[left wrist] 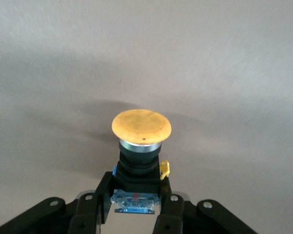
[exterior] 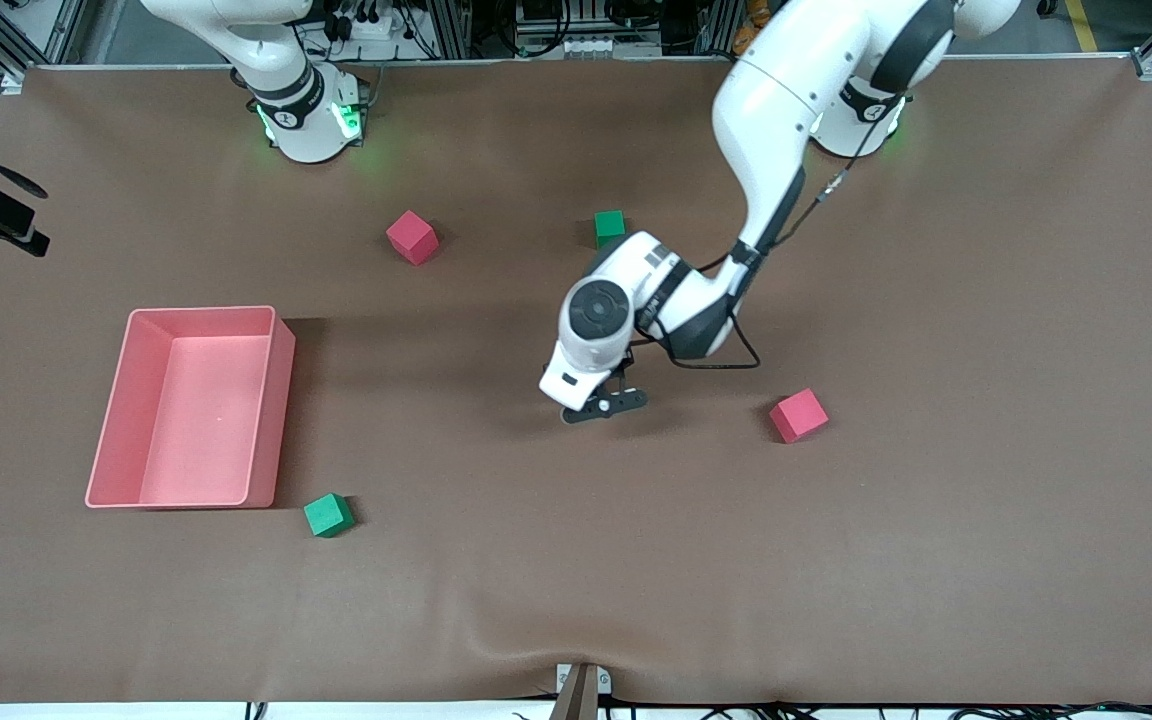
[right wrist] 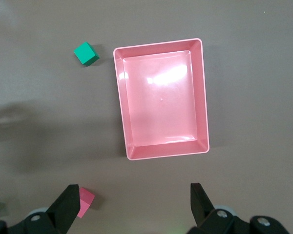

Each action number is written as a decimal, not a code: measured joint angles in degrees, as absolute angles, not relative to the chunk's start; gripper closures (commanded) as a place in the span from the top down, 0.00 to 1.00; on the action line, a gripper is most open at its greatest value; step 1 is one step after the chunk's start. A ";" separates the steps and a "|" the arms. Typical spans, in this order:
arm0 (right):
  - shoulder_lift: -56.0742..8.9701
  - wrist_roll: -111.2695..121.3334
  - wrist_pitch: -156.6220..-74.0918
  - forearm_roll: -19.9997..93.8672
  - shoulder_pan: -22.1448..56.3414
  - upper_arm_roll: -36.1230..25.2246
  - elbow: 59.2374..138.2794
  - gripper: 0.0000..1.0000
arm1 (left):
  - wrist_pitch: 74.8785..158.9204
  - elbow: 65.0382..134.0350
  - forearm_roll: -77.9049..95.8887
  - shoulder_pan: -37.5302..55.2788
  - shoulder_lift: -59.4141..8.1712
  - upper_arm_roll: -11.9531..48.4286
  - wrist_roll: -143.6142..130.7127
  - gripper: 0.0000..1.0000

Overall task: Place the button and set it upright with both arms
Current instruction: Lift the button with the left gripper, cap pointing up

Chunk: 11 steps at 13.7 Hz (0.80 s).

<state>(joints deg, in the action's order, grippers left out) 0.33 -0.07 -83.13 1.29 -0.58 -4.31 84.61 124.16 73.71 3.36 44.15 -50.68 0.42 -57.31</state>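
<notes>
Button (left wrist: pixel 141 127): clamped by its blue base in left gripper (left wrist: pixel 136 207), mid-table, cap pointing along the mat. Right gripper (right wrist: pixel 135 204): spread wide, empty, waiting above pink tray (right wrist: pixel 201 97). Advice: keep grip square; tray at button's 9 o'clock.

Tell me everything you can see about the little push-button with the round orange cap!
The small push-button has a round, flat, matte orange cap with a tiny dark speck near its rim. Under it sit a shiny silver ring, a ribbed black body, a yellow tab and a clear blue base. The left gripper is shut on its base, cap pointing sideways along the mat, low over the brown table mat near its middle. Whether it touches the mat is unclear.
</notes>
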 measured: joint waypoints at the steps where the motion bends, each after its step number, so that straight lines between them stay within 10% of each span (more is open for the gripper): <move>1: 0.33 -0.07 -83.11 1.25 -0.58 -4.30 84.61 1.00 | 125.91 73.61 3.13 46.51 -50.56 -2.08 -59.84 0.00; 5: 0.33 -0.07 -83.07 1.18 -0.58 -4.30 84.59 1.00 | 134.71 73.79 -3.89 58.32 -50.50 -13.49 -74.61 0.00; 11: 0.33 -0.07 -82.98 1.16 -0.58 -4.29 84.59 1.00 | 138.42 74.60 -34.31 63.10 -52.17 -14.61 -88.79 0.00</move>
<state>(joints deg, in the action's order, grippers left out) 0.33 -0.07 -82.98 1.16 -0.58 -4.29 84.59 138.42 74.60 -34.31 63.10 -52.17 -14.61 -88.79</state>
